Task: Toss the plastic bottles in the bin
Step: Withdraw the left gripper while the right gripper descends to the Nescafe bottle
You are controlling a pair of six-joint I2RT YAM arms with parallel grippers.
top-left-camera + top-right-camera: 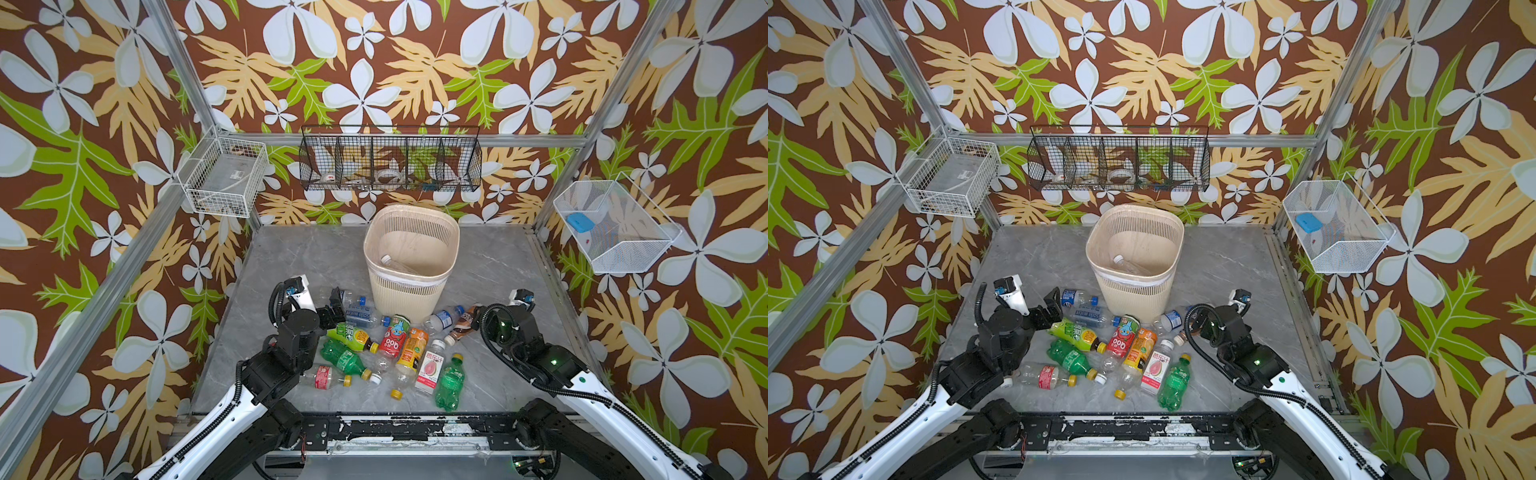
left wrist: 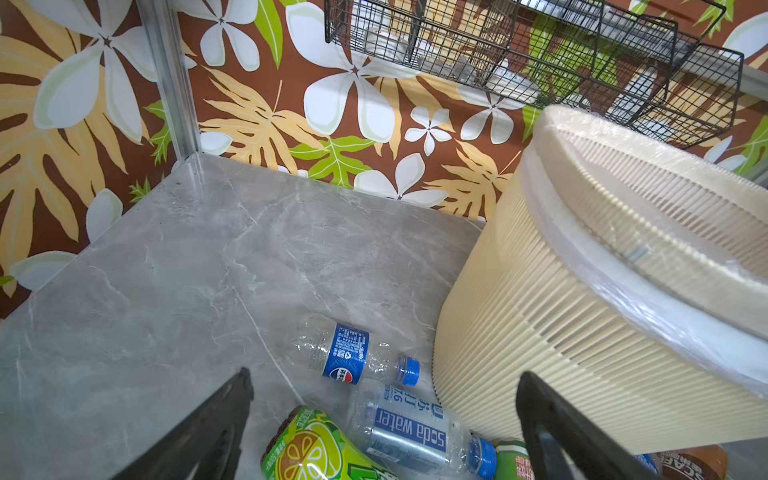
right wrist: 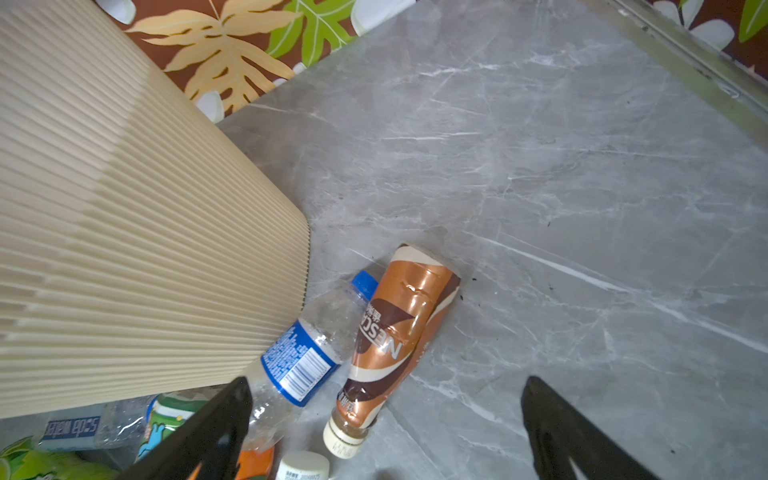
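Soda-water bottle is lying just beyond left hand, axis running roughly finger-to-finger; hand is hanging open, right hand farther.

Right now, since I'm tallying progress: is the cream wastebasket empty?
No: in a top view, a clear white-capped bottle lies inside the cream wastebasket.

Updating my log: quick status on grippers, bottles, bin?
Left gripper open, empty. Right gripper open, empty. One clear bottle in bin, other bottles lying on table. Nothing blocks bin.
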